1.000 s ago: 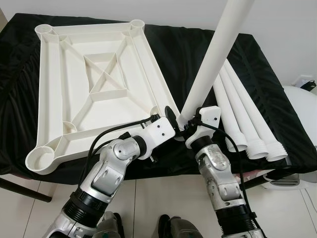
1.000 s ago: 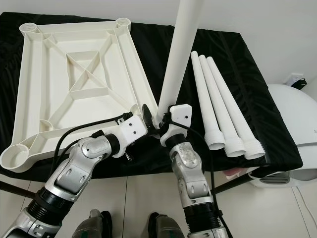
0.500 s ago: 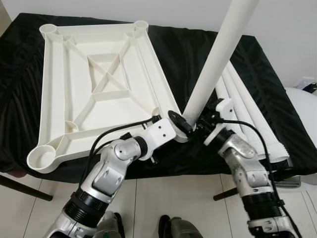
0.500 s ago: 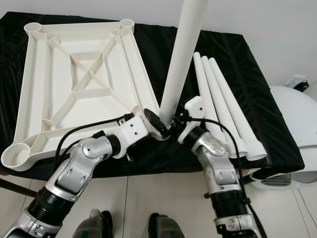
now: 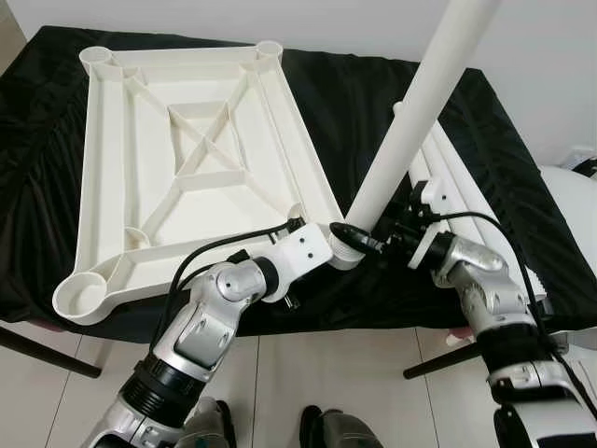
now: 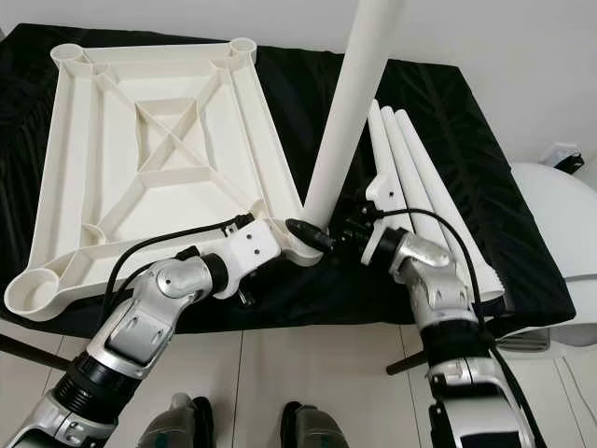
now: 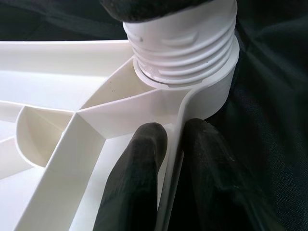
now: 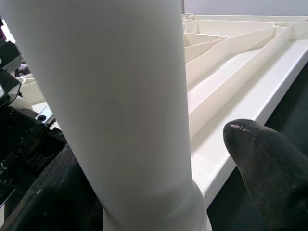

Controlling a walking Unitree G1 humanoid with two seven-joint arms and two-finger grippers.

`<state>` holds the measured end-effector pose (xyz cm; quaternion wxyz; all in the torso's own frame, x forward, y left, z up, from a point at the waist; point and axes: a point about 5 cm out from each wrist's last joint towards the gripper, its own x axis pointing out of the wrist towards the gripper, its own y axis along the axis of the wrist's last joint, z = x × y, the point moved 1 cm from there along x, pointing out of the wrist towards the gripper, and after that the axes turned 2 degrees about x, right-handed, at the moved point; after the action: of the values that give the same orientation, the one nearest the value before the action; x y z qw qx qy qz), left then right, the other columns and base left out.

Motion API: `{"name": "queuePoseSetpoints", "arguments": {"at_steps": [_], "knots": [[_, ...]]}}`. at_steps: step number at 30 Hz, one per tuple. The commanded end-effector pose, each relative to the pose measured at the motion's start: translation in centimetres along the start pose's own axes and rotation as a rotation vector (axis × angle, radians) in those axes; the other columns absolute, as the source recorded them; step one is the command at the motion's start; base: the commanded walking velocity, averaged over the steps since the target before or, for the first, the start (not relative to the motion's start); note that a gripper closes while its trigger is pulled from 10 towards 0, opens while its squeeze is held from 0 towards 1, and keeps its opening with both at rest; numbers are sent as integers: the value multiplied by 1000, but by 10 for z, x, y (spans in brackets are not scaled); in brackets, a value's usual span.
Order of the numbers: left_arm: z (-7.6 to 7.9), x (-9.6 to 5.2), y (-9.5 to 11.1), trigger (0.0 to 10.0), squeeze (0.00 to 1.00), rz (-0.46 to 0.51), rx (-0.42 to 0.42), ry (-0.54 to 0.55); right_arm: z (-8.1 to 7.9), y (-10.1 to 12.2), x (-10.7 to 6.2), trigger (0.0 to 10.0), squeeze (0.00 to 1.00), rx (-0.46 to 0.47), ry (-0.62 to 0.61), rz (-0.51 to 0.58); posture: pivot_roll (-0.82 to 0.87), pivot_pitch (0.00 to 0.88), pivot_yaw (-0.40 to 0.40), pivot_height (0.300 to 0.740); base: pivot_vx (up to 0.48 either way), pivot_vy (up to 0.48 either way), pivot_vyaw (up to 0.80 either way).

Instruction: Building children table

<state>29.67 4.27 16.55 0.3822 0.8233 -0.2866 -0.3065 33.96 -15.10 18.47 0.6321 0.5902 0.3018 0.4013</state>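
- White plastic tabletop (image 5: 187, 149) lies upside down on your black cloth (image 5: 373, 103), ribs facing up, with a round socket at each corner.
- Your left gripper (image 7: 168, 159) pinches the thin rim wall of the tabletop right beside the near corner socket (image 7: 211, 91), one finger on each side of the wall, steadying the piece.
- One long white leg (image 5: 410, 131) stands in that socket, about upright; its threaded end (image 7: 180, 45) sits in the socket mouth with several thread rings exposed, so I judge it is not yet screwed home.
- Your right gripper (image 6: 347, 231) is at the base of this leg, and the right wrist view has a dark finger (image 8: 269, 163) on either side of the tube. The fingers straddle the leg, but you cannot tell from these views whether they press on it.
- Three more legs (image 6: 420, 177) lie side by side on the cloth, just beyond your right arm.
- You appear to be fitting the first leg, with three empty sockets remaining.
- Next, you likely need to keep the leg upright so the threads run true, and turn it down while the left gripper holds the rim; a tilted start risks cross-threading.
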Motion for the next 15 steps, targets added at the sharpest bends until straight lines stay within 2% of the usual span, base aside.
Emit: {"name": "queuePoseSetpoints", "arguments": {"at_steps": [1, 9, 10, 11, 12, 15], "knots": [[2, 1, 2, 10000, 0, 10, 18, 8, 6, -1, -6, 10000, 0, -9, -13, -24, -51, 133, -54, 740, 0, 0, 0], [2, 1, 3, 10000, 0, 10, 16, 10, 1, -1, 0, 10000, 0, 4, 45, -11, -51, 129, -57, 740, 0, 0, 0], [1, 2, 3, 10000, 0, 10, 16, 11, -1, -1, 2, 8431, 0, 4, 58, -5, -50, 129, -56, 740, 0, 0, 0], [1, 2, 3, 10000, 0, 11, 15, 12, -2, -2, 4, 7294, 0, 6, 59, 4, -50, 127, -56, 740, 0, 0, 0], [1, 2, 3, 10000, 0, 11, 16, 12, -3, -3, 5, 0, 0, 11, 65, 12, -48, 120, -55, 740, 0, 0, 0], [0, 3, 3, 10000, 0, 11, 18, 12, -3, -4, 5, 0, 0, 21, 74, 19, -48, 117, -53, 740, 0, 0, 0]]}}
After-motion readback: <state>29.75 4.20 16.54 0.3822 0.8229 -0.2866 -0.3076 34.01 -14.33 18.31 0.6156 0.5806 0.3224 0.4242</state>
